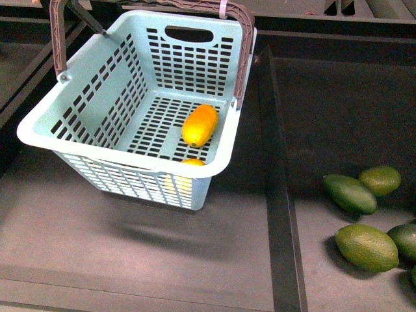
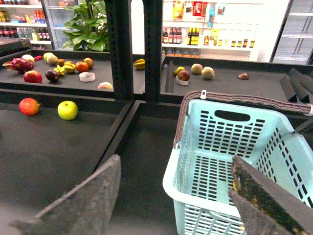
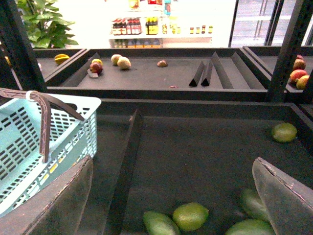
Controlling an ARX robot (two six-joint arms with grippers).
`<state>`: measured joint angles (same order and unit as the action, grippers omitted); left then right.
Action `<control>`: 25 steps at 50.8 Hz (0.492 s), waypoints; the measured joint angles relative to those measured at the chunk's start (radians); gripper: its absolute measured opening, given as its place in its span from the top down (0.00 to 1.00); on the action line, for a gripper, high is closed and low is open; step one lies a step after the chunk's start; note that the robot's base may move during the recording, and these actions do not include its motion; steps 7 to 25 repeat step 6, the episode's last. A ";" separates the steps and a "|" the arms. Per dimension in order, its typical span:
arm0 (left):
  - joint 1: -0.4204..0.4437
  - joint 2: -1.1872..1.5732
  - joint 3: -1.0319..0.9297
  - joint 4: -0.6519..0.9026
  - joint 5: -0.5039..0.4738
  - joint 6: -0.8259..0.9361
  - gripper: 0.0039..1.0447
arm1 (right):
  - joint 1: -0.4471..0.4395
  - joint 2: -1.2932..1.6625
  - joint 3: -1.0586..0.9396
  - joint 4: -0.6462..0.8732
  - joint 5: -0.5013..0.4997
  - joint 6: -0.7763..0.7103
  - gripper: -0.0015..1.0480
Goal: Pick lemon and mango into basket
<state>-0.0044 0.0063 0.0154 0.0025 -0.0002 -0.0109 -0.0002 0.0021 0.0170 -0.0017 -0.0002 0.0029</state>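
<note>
Since both our jaws hang spread and empty, the smooth, firm mango (image 1: pixel 199 125) and lemon (image 1: pixel 192 162) lie loose inside the basket (image 1: pixel 39 130).

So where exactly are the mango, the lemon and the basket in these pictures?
mango (image 1: pixel 199 125): front view, middle of its orange skin, on the basket floor.
lemon (image 1: pixel 192 162): front view, the top sliver showing above the near rim.
basket (image 1: pixel 123 153): front view, near rim.

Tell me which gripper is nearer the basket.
Left. The left gripper hangs back on the near side of the basket. The right gripper sits off to the basket's side, above the green fruits. Both jaws are open.
</note>
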 joint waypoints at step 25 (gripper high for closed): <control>0.000 0.000 0.000 0.000 0.000 0.000 0.11 | 0.000 0.000 0.000 0.000 0.000 0.000 0.08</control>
